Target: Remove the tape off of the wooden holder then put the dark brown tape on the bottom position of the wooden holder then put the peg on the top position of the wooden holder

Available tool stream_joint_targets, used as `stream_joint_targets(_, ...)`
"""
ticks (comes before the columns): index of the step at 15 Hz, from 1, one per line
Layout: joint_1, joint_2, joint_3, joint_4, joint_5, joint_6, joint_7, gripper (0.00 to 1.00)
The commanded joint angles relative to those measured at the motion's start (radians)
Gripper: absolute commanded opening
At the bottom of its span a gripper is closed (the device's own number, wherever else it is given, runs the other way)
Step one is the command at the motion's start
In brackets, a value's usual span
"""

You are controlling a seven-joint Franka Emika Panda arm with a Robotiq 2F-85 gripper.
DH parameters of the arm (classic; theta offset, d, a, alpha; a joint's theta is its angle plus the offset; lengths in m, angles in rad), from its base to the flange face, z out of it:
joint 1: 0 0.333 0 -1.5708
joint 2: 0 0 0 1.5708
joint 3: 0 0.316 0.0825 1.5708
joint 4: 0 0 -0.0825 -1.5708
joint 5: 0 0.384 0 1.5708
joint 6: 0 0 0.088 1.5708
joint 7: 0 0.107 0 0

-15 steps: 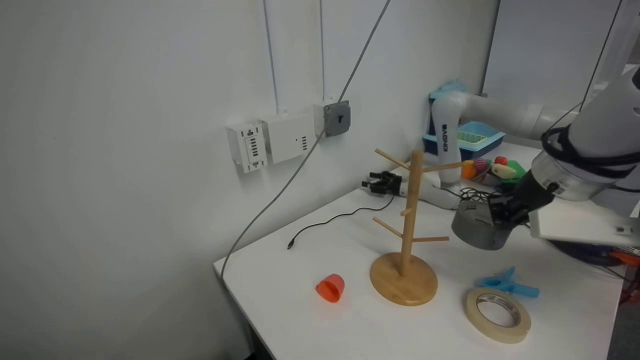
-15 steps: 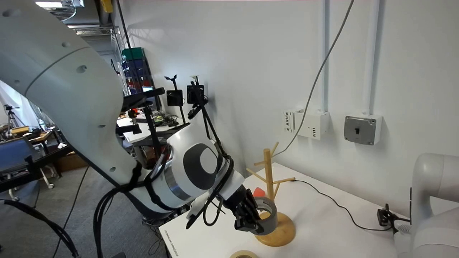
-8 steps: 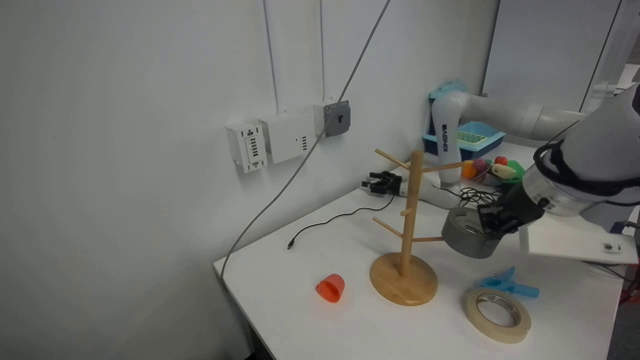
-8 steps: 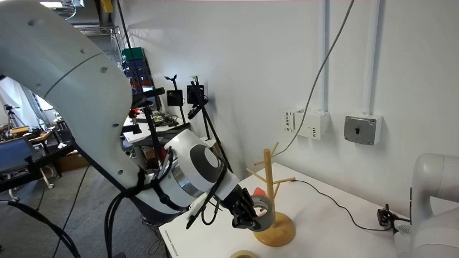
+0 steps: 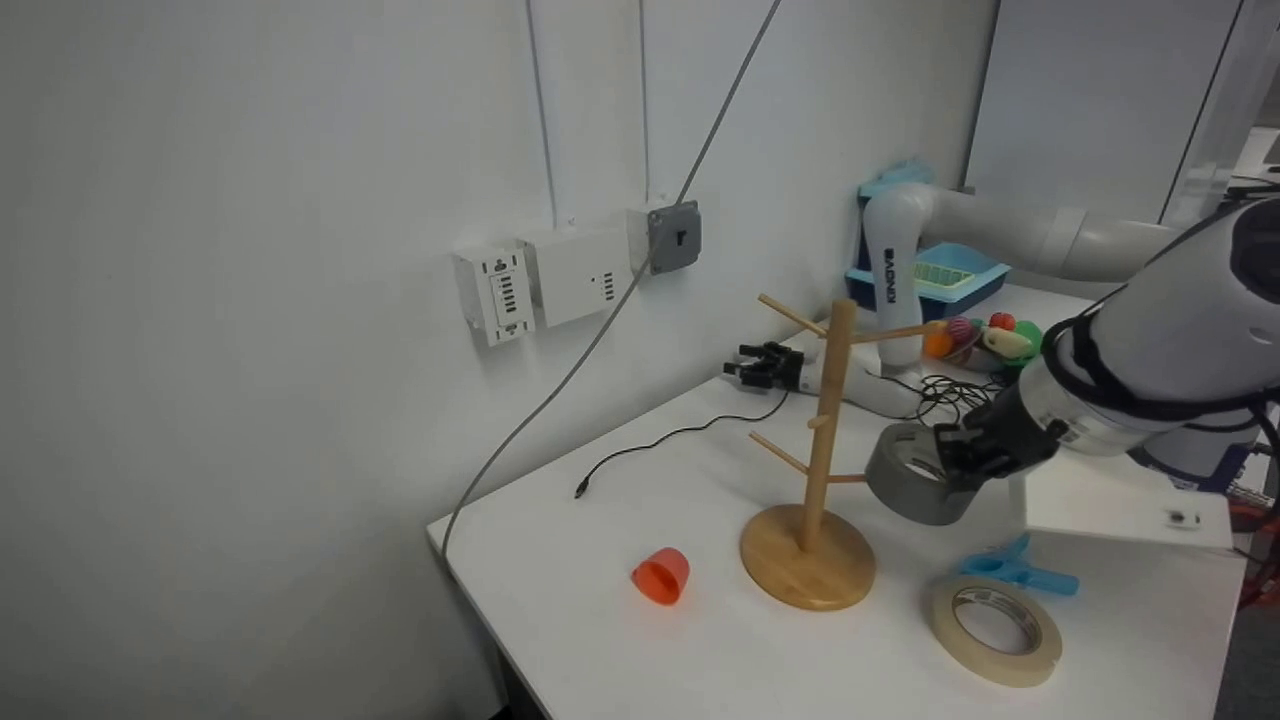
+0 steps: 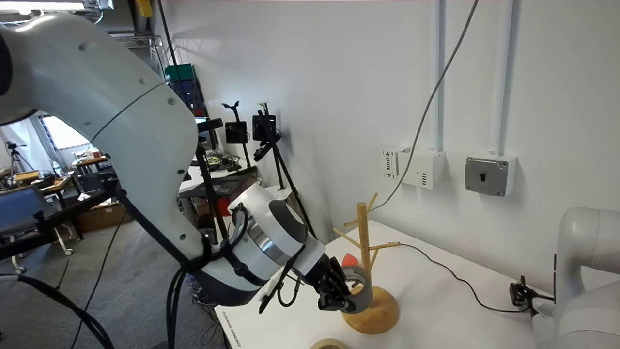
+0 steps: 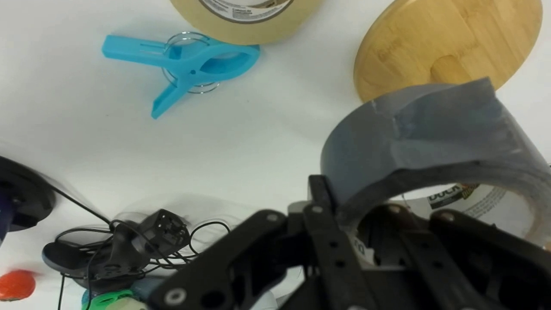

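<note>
The dark brown tape (image 5: 915,498), a thick grey roll, hangs tilted in the air, my gripper (image 7: 355,206) shut on its wall. One finger presses outside the roll, another sits in its hole. Upright on the table is the wooden holder (image 5: 832,380), and the roll is beside its lower right arm. The roll covers that arm's tip; whether the tip is in the hole I cannot tell. Off the holder, the beige tape (image 5: 1010,668) lies flat on the table. Against its edge, in the wrist view, rests the light blue peg (image 7: 181,66).
Left of the holder lies an orange cup-like piece (image 5: 661,576). Behind, a thin black cable (image 5: 690,430) runs along the table to a second robot arm (image 5: 905,270), whose black hand rests near the wall. Toy food (image 5: 1005,343) and a blue bin (image 5: 950,285) stand farther back.
My gripper has carried the dark roll closer to the holder and a little lower. The holder's post top and arms have shifted slightly, while its base stays in place.
</note>
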Motion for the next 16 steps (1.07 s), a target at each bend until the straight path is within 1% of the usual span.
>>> stream_joint_targets(1,0.007,0.040,-0.003,0.037,-0.062,0.025,0.070,0.05)
stream_joint_targets(3,0.009,0.049,0.000,0.043,-0.071,0.026,0.080,0.05)
stream_joint_targets(4,0.009,0.052,0.001,0.044,-0.070,0.026,0.080,0.13)
stream_joint_targets(5,0.009,0.055,0.002,0.045,-0.067,0.026,0.078,0.44)
stream_joint_targets(6,0.008,0.058,0.002,0.046,-0.063,0.027,0.072,0.46)
stream_joint_targets(7,0.008,0.063,0.002,0.046,-0.063,0.028,0.071,0.52)
stream_joint_targets(8,0.007,0.068,0.002,0.046,-0.062,0.028,0.070,0.61)
stream_joint_targets(12,0.005,0.086,0.002,0.045,-0.056,0.028,0.062,0.89)
stream_joint_targets(13,0.003,0.088,0.002,0.044,-0.053,0.029,0.059,0.98)
stream_joint_targets(14,0.002,0.089,0.002,0.042,-0.050,0.030,0.055,1.00)
stream_joint_targets(16,-0.005,0.081,0.001,0.028,-0.034,0.029,0.020,1.00)
